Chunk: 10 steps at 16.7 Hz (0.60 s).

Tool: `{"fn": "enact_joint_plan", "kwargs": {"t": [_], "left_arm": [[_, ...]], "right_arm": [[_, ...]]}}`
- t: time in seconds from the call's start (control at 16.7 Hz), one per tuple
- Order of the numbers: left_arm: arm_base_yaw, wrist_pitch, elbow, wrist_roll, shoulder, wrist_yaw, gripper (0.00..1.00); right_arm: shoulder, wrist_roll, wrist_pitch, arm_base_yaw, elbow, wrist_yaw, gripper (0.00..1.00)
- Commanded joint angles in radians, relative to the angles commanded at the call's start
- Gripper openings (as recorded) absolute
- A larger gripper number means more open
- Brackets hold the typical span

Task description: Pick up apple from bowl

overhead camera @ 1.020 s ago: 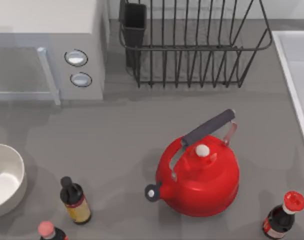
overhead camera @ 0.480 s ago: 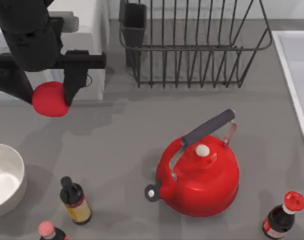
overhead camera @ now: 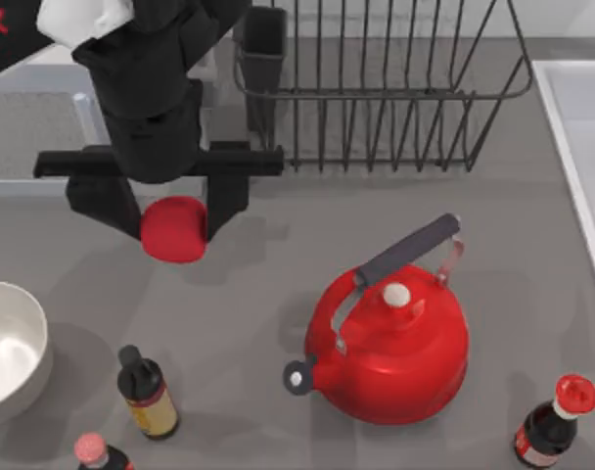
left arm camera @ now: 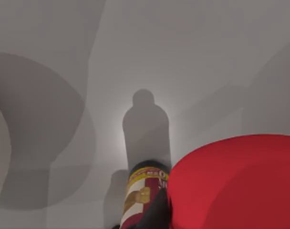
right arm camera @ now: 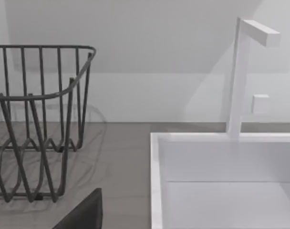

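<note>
The small red apple (overhead camera: 173, 228) hangs above the table, held between the two black fingers of my left gripper (overhead camera: 170, 217), which is shut on it. It is up and to the right of the off-white bowl (overhead camera: 28, 323), which sits at the table's left edge with nothing inside that I can see. In the left wrist view the apple (left arm camera: 235, 183) looms large and close, with a sauce bottle (left arm camera: 141, 195) on the table beneath it.
A big red kettle (overhead camera: 390, 343) with a grey handle stands centre-right. Dark sauce bottles stand at front left (overhead camera: 147, 392), (overhead camera: 97, 454) and front right (overhead camera: 554, 421). A wire dish rack (overhead camera: 376, 88) is at the back, a microwave (overhead camera: 43, 117) back left, a white sink (right arm camera: 221, 181) at the right.
My left arm came into the top view carrying the apple and has moved right and toward the front. The bowl and everything else stayed put.
</note>
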Motion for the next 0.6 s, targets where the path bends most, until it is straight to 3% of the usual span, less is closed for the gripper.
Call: {"fn": "enact_joint_plan", "kwargs": {"t": [0.24, 0.6], "left_arm": [[0.001, 0.073, -0.070, 0.001, 0.011, 0.000, 0.00], [0.001, 0.373, -0.308, 0.003, 0.056, 0.000, 0.00]], "right_arm": [[0.000, 0.000, 0.000, 0.000, 0.000, 0.000, 1.00], [0.000, 0.000, 0.000, 0.000, 0.000, 0.000, 1.00]]}}
